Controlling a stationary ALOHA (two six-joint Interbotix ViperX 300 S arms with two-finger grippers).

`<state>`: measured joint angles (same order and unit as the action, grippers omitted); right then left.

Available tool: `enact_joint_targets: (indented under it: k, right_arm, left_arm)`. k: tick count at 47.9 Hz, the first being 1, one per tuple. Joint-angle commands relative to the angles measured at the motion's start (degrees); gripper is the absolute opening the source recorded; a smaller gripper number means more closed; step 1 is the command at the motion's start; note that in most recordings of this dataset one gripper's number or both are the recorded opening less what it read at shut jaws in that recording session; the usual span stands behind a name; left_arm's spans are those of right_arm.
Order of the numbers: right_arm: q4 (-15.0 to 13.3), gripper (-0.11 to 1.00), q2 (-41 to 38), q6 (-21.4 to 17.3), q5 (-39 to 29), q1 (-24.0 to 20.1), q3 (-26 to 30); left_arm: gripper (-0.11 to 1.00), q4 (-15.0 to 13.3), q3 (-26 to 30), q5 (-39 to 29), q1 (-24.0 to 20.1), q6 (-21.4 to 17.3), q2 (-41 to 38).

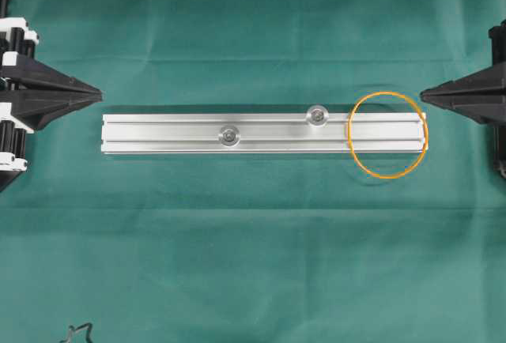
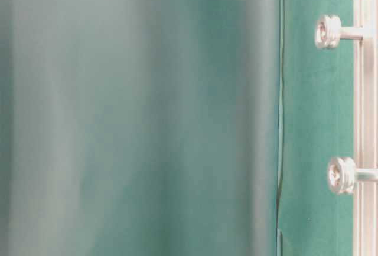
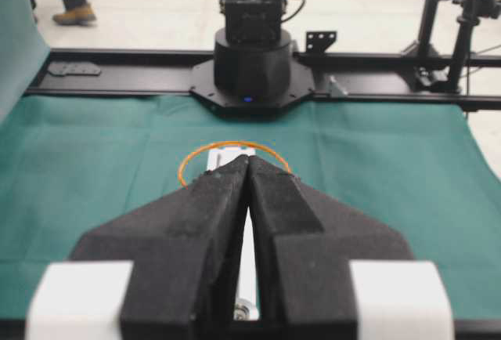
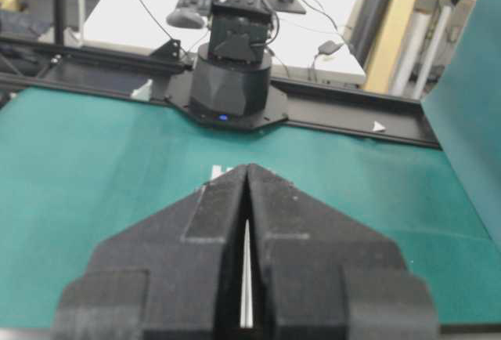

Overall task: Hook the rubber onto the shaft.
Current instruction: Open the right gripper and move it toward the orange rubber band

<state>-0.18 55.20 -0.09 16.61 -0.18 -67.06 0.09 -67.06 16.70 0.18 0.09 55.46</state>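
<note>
The rubber, a thin orange oval loop, lies loose over the right end of the silver rail on the green cloth. Two shafts with round silver heads stand on the rail: one near its middle and one further right at the far edge. The table-level view shows both shafts sticking out from the rail, bare. My left gripper is shut and empty, off the rail's left end. My right gripper is shut and empty, just right of the loop. In the left wrist view the rubber shows beyond the shut tips.
Green cloth covers the whole table. Each wrist view shows the other arm's black base at the far table edge. A raised green cloth wall fills most of the table-level view. A small dark object lies at the front left.
</note>
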Motion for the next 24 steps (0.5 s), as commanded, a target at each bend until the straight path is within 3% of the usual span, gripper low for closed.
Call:
enact_joint_targets:
  k: [1,24]
  right_arm:
    - [0.0,0.03,-0.35,0.53,0.18,-0.09,1.05]
    - [-0.09,0.03,0.0,-0.26,-7.21,0.0,3.52]
  left_arm:
    - [0.0,2.2,1.93,-1.14,-0.09,-0.35,0.0]
    - [0.0,2.11,2.55,-6.06,-0.09,0.0,1.67]
